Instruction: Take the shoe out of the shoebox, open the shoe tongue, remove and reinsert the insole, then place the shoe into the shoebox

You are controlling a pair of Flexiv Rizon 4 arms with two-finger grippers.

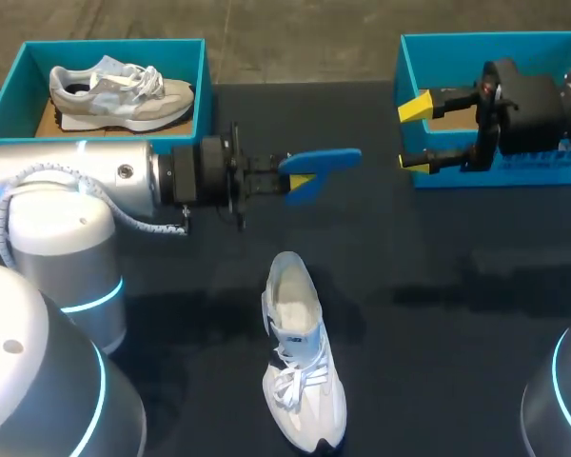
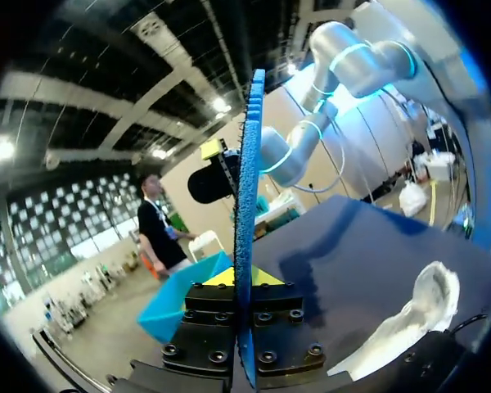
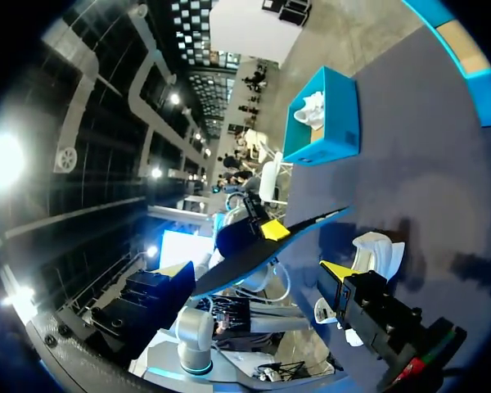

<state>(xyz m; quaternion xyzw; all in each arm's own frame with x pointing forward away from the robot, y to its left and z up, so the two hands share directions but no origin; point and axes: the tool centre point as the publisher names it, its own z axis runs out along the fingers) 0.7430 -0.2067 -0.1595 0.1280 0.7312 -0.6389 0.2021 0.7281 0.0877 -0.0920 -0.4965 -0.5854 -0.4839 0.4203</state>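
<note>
At the upper left a blue box (image 1: 9, 105) holds a grey shoe (image 1: 124, 90). Just right of it, the left claw (image 1: 300, 183) is closed flat on the middle of the blue insole (image 1: 328, 160), holding it in the air above the table (image 1: 438, 286). The white shoe (image 1: 300, 381) lies below it at lower middle, mouth wide, toe pointing at the bottom edge.

At the upper right the right claw (image 1: 417, 135) gapes wide with nothing in it, in front of a second blue box (image 1: 457, 43).

I'd say the insole is out and going back in is next. That calls for lowering it into the mouth of the shoe, lined up with the toe, perhaps with the free claw steadying the shoe.

The inside of the right box is mostly hidden behind the arm, and I can't make out how the tongue lies.
</note>
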